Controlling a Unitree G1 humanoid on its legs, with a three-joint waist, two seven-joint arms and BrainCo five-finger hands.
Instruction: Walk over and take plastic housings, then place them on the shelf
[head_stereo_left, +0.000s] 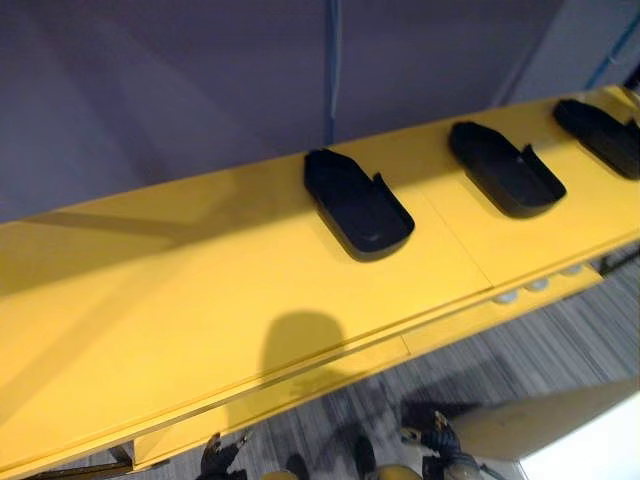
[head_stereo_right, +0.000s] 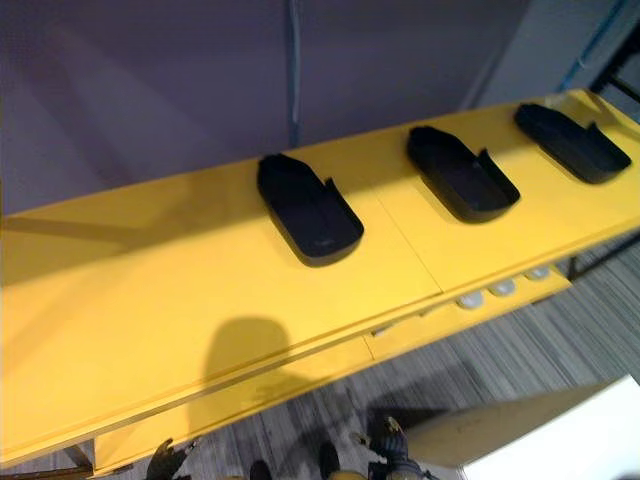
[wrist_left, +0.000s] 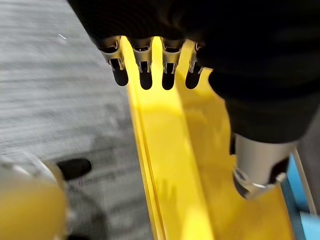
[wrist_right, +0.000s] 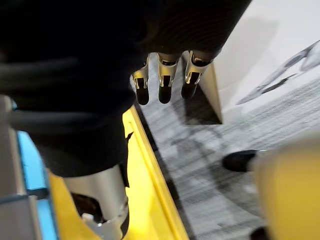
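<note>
Housings of black plastic, three in number, lay in a row on a long yellow shelf (head_stereo_left: 200, 300). The nearest housing (head_stereo_left: 357, 203) sat about midway along the shelf, toward its far edge. The middle housing (head_stereo_left: 505, 167) and the far housing (head_stereo_left: 600, 135) lay off to the robot's right, each well apart from the next. All three looked alike: shallow, matte black shells lying open side up and set at a slant, with a raised rim, one tapered end and a notch in one side wall. Both hands hung low beside the shelf's front edge, above grey carpet (head_stereo_left: 560, 350) and well apart from every housing. The left hand (wrist_left: 145, 67) and the right hand (wrist_right: 164, 80) each had loose, relaxed fingers, holding nothing.
</note>
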